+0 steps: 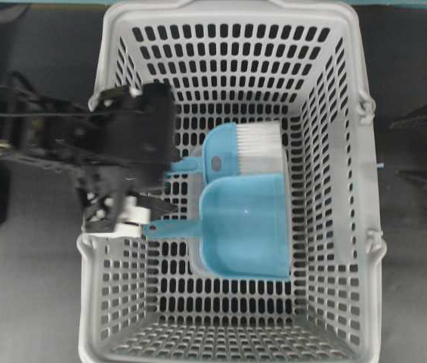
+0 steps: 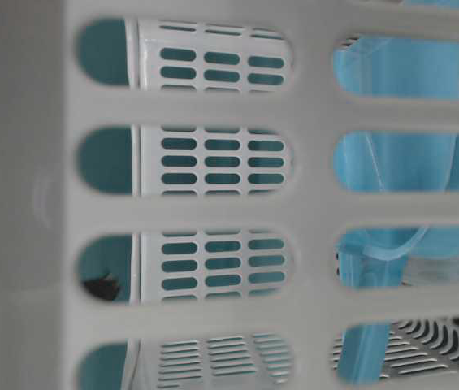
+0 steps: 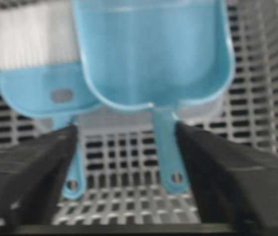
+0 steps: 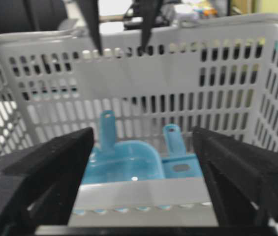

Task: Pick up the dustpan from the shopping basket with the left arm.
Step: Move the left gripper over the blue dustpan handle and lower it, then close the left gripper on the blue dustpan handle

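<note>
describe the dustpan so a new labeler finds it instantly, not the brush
Look inside the big light grey slotted shopping basket. On its floor lie two light blue tools side by side; the dustpan is the one nearer the bottom of the overhead view. It is a broad, bare scoop with a thin holed handle, while the brush beside it carries white bristles.

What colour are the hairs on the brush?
White. The brush's bristles show best in the overhead view, above the light blue dustpan.

Black skeletal left arm (image 1: 62,136), white-accented gripper (image 1: 146,213)
</note>
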Available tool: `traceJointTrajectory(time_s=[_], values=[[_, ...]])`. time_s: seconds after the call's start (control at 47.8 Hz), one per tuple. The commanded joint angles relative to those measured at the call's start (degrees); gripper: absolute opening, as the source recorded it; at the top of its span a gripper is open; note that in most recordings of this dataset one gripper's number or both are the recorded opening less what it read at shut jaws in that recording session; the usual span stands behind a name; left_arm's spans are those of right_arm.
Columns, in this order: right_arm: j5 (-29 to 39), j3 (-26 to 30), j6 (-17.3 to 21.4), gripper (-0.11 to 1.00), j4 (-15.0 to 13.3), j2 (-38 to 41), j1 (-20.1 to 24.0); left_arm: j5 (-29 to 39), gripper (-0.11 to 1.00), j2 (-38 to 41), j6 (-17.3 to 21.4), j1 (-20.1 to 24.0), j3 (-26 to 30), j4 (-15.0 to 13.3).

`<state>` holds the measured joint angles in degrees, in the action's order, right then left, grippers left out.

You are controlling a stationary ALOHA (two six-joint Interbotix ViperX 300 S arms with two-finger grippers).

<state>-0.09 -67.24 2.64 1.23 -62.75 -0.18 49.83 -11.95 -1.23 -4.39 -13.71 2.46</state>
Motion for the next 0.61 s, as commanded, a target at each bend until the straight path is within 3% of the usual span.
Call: traceJointTrajectory(time_s=[0.0, 0.063, 0.335, 0.586], values=[[-0.3, 1.4, 0.0, 0.76, 0.2, 0.3, -0.2, 3.4, 0.87, 3.2, -0.5, -0.9, 4.1, 0.1], [-0.3, 1.3, 0.0, 0.76, 0.2, 0.2, -0.2, 5.5, 0.9, 5.4, -1.4, -1.3, 5.2, 0.1], [-0.3, 1.2, 0.0, 0.76, 0.2, -0.3, -0.2, 8.8, 0.86, 12.8, -5.9, -2.3, 5.4, 0.2], [-0.2, 1.0, 0.0, 0.76, 0.2, -1.0, -0.3, 8.6, 0.86, 15.1, -6.0, -3.7, 3.1, 0.1]])
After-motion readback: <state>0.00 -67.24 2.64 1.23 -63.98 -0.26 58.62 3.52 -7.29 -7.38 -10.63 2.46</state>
